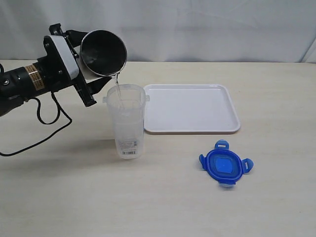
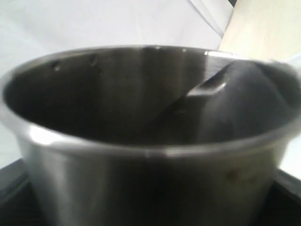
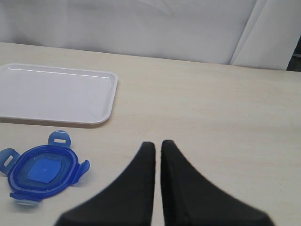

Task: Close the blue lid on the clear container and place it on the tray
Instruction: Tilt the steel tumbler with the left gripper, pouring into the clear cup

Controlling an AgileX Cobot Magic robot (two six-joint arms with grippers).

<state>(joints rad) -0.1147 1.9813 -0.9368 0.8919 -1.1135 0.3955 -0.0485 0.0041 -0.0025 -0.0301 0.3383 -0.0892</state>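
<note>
Steel cup (image 1: 103, 52), grey, mouth turned toward the exterior camera. The left gripper (image 1: 86, 69) clamps it across the body, jaws spread wide round it. The cup is tipped well over so that its lip hangs just above the container's mouth. A thin thread of water (image 1: 117, 88) runs from the lip downward. Tilt and height are judged to serve the pour, keeping the stream inside the narrow opening.

Container (image 1: 126, 123), clear plastic, tall, upright on the table (image 1: 69, 197), top uncovered, barcode label low on its front. It stands below the left gripper and a little beyond its jaws, apart from them and touched only by the water. The top must be open for filling, so closing looks to be a step not yet reached.

Tray (image 1: 190, 106), white, flat, low rim, nothing on it. It sits just beside the container, on the side away from the left gripper. It is judged to be kept bare as the place where the closed container goes.

Lid (image 1: 225, 167), blue, four flaps spread, lying flat on the table near the tray and well apart from the container and the left gripper. It lies near the right gripper (image 3: 157, 150), off to one side of the fingertips and not touching them.

Right gripper, black, fingers pressed together with nothing between them. It is out of the exterior view and is judged to be parked clear of the pour, the arm closest to the lid.
</note>
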